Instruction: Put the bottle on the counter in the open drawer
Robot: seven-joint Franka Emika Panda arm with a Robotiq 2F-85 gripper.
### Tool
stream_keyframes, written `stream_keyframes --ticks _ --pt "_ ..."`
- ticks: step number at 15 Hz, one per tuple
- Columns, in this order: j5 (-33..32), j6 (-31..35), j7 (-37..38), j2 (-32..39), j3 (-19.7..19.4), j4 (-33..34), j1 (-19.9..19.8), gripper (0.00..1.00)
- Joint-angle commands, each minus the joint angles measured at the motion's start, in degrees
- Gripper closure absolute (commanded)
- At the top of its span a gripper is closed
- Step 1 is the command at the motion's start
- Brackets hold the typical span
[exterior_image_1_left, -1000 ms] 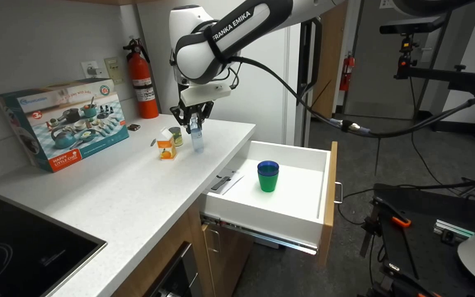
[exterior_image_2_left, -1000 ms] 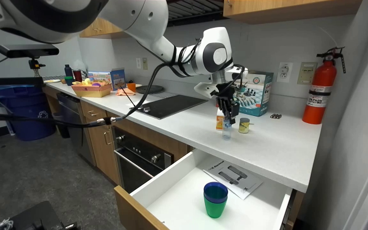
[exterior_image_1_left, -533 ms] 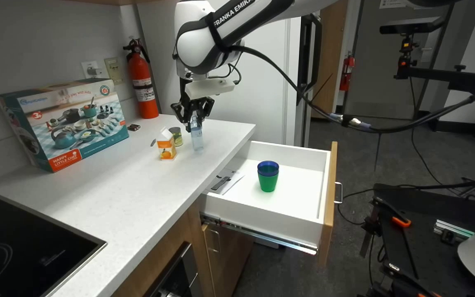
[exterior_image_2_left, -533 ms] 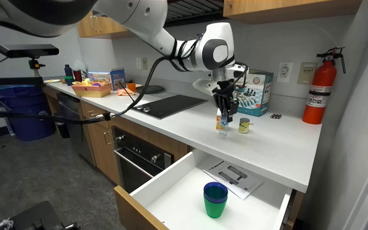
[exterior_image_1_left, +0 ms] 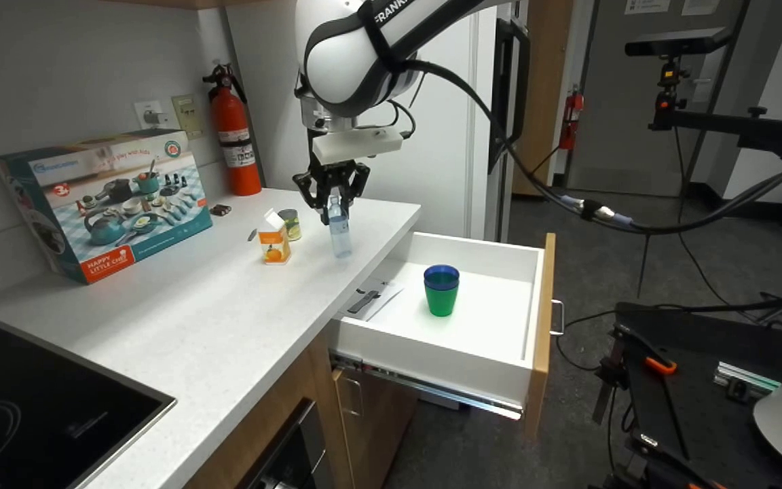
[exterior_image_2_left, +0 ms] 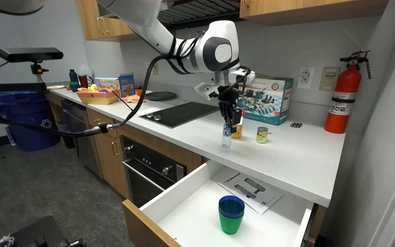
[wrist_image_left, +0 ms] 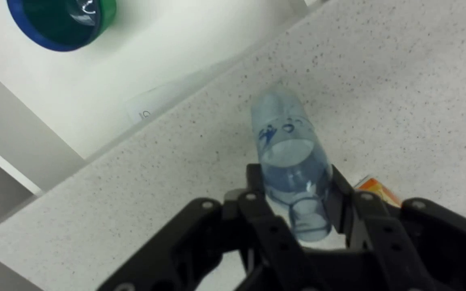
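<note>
Bottle (wrist_image_left: pixel 291 157) clamped in gripper (wrist_image_left: pixel 296 178) near edge of table (exterior_image_1_left: pixel 228 292)

The fingers (wrist_image_left: pixel 341 198) press on the bottle from both sides, around its upper part. Held close to upright, it is between the carton (exterior_image_1_left: pixel 273 244) and the table edge that faces the open drawer (exterior_image_1_left: pixel 493 312); whether its base touches the table cannot be told. Inside the drawer, a green cup (exterior_image_2_left: pixel 231 221) with a blue top stands upright, and a printed sheet (exterior_image_2_left: pixel 252 193) lies near it. On the table, a can (exterior_image_1_left: pixel 290 224) stands near the carton. Farther back, by the wall, are a box (exterior_image_1_left: pixel 116 204) and, in the corner, an extinguisher (exterior_image_1_left: pixel 231 129). A black cooktop (exterior_image_1_left: pixel 45 407) lies in the same table, well apart from the bottle.
</note>
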Motion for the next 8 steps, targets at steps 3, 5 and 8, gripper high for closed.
stream_keyframes --ticks 3,5,8 --pt "-2.2 1.5 -0.3 -6.6 -0.8 -9.8 0.5 0.86" --pt "-2.6 1.8 -2.1 -8.1 -0.8 -12.2 -0.2 0.86" --pt "-3.8 4.2 -4.5 -10.3 -1.1 -16.3 -0.7 0.86"
